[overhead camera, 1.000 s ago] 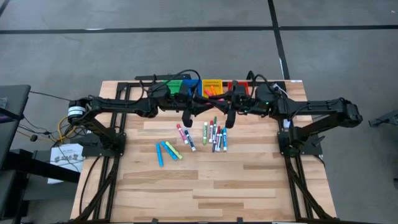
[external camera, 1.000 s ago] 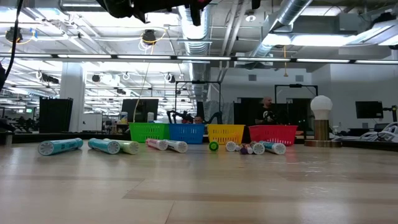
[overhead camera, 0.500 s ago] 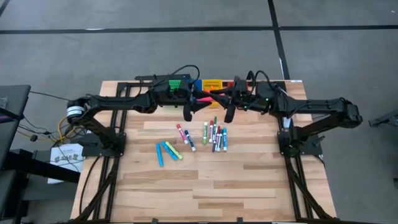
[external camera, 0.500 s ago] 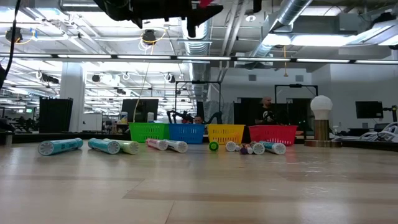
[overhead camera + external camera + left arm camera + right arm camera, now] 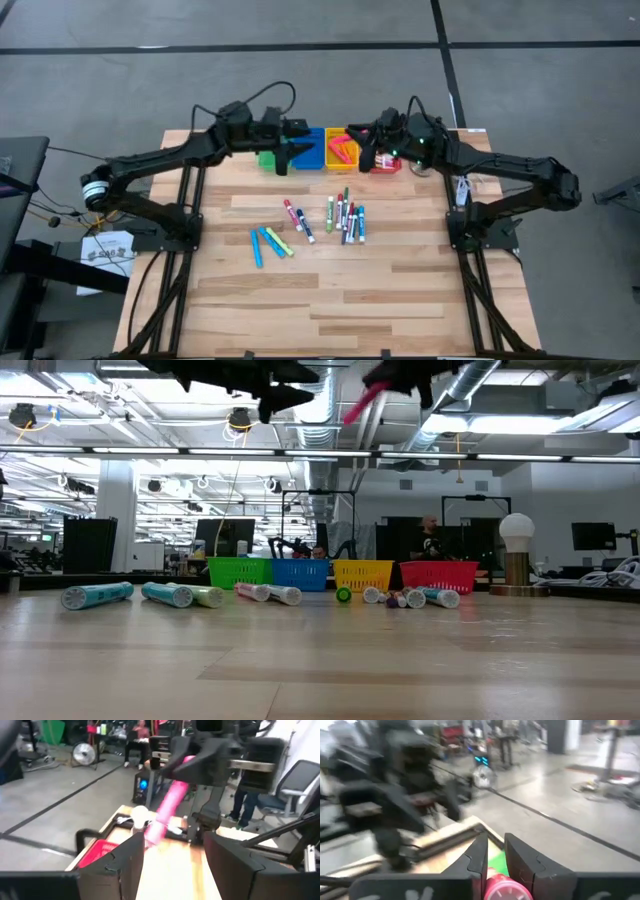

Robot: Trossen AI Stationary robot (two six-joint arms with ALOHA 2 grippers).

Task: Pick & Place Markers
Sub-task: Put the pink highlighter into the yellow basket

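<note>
Several markers lie loose on the wooden table: a cluster (image 5: 342, 215), a red-and-white pair (image 5: 298, 218) and two cyan and a yellow one (image 5: 268, 243). At the far edge stand green (image 5: 268, 157), blue (image 5: 312, 148), yellow (image 5: 341, 147) and red (image 5: 388, 163) bins. My right gripper (image 5: 368, 157) hangs high over the yellow and red bins, shut on a pink marker (image 5: 360, 402). My left gripper (image 5: 290, 152) hangs open and empty over the green and blue bins, facing the right gripper. My right gripper pinches the pink marker between its two fingers at the marker's upper end (image 5: 186, 761); its round end cap (image 5: 507, 890) shows between the fingers. The fingers come nearly level from the table's right. The marker slants down out of them toward the left gripper, high clear of table and bins.
The four bins stand in a row along the table's far edge, under both grippers. The near half of the table (image 5: 330, 300) carries no objects. A lamp (image 5: 517, 535) stands at the far right, and people show in the room beyond.
The two grippers stood tip to tip over the bins with the pink marker between them. My left gripper has let go of it and drawn back toward the table's left. My right gripper has swung toward the table's far edge with the marker, which now slants down from its fingers.
</note>
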